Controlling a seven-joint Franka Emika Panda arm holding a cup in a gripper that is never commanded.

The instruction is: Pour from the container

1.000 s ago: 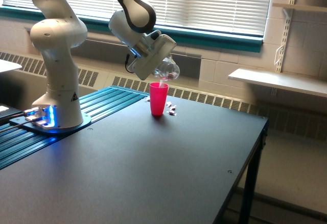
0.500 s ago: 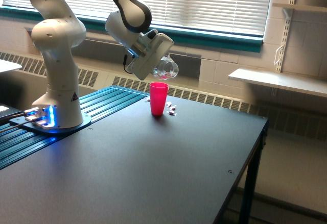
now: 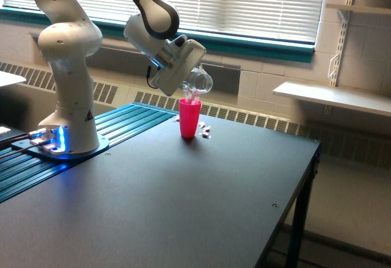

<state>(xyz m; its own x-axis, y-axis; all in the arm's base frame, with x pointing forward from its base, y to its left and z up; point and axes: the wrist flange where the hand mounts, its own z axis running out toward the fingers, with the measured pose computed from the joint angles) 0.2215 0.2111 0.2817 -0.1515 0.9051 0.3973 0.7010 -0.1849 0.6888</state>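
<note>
The clear rounded container (image 3: pixel 199 83) hangs tipped over, its mouth pointing down toward the red cup (image 3: pixel 189 118) standing on the dark table (image 3: pixel 183 207). My gripper (image 3: pixel 190 79) is shut on the container, just above the cup's rim. Pale and reddish bits fall in a short stream from the container's mouth into the cup. A few small bits (image 3: pixel 206 132) lie on the table at the exterior view's right of the cup.
The arm's white base (image 3: pixel 67 115) stands on a teal ribbed plate (image 3: pixel 131 118) at the exterior view's left. A wall shelf (image 3: pixel 333 97) sits at the right beyond the table edge. Window blinds run behind the arm.
The gripper and container shifted slightly left and up, then tipped further. Bits now stream into the red cup again, after a pause half a second ago.
</note>
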